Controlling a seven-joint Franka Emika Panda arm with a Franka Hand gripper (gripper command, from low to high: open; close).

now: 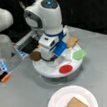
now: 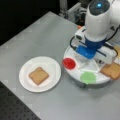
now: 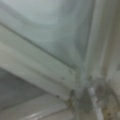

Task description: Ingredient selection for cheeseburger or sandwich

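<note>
Toast lies alone on the white paper plate [image 1: 55, 103], a single brown toast square [image 2: 38, 75] near the plate's middle in both front views, so the sandwich looks barely begun, with only its base laid. The remaining ingredients sit on the white sectioned tray [image 1: 49, 70]: a red disc [image 1: 65, 69] at the tray's near edge in a front view, a green leaf [image 1: 79, 54] beside it, a second toast square [image 1: 71, 41] at the far rim and a dark brown round patty [image 1: 35, 56] on the tray's left edge in that same front view. A yellow cheese square can be partly made out; it is behind the toast on the tray. The pincer [image 1: 52, 57] is down low over the middle of the tray, between the patty and the leaf, its tips masked by the white and blue wrist body, so whether it is wide, narrow or holding a piece I cannot tell. The wrist view shows only pale tray floor and the raised white dividers [image 3: 47, 75] very close up, with no food piece visible there. My reading is that the step in hand is picking the second layer from the tray. Judged from this pose, a clean pick calls for the tips to settle flat on a thin piece without catching a divider wall, then lift clear of the tray rim on the grey surface [image 2: 37, 32].
</note>
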